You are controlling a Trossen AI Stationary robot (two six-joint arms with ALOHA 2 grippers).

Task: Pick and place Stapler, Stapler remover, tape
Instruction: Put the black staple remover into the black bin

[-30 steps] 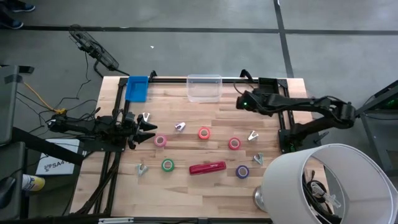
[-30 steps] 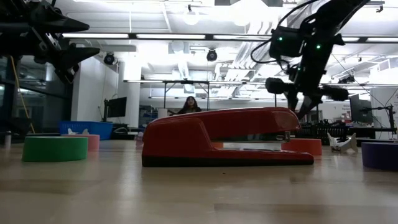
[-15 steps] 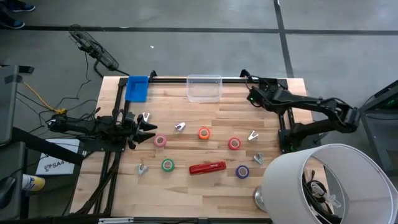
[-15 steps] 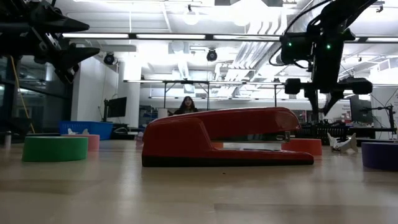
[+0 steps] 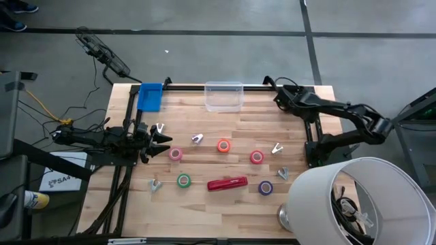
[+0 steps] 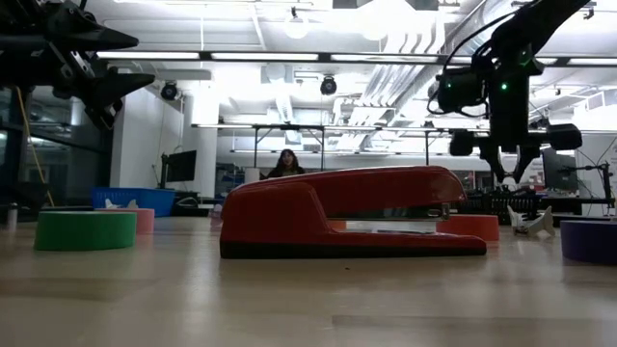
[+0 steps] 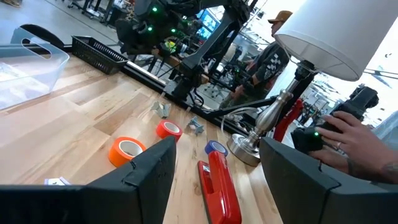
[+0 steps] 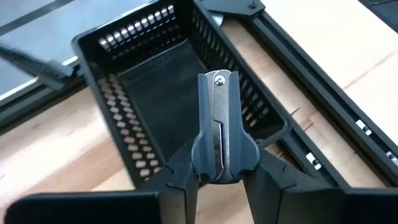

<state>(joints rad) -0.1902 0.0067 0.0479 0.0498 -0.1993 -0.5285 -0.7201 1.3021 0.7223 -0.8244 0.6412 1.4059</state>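
My right gripper (image 8: 219, 177) is shut on a grey staple remover (image 8: 217, 118) above the black mesh basket (image 8: 155, 81) at the table's far right corner (image 5: 298, 91). My left gripper (image 5: 165, 141) hovers open over the table's left side, beside the pink tape roll (image 5: 176, 154). The red stapler (image 5: 227, 184) lies flat on its dark base near the near edge (image 6: 352, 212). Green (image 5: 183, 180), orange (image 5: 223, 145), red (image 5: 257, 157) and purple (image 5: 266, 187) tape rolls lie flat on the wood. Other silvery staple removers (image 5: 197, 139) (image 5: 276, 148) are scattered among them. My right gripper pinches the staple remover between its two fingers at the wide grey handle part (image 8: 219, 158). The fingers come from above, slanting down. The remover's riveted end (image 8: 216, 79) sticks out past the fingertips. It is lifted clear, over the basket's open top.
A blue bin (image 5: 150, 96) and a clear plastic bin (image 5: 224, 96) stand at the far edge. A lamp with a large white shade (image 5: 354, 201) stands over the near right corner. A person's hand (image 7: 339, 140) holds a controller beyond the table.
My right gripper has carried the staple remover toward the table's far right corner, from beside the clear bin until it is over the black basket, turning as it went. The left arm and everything on the table kept still.
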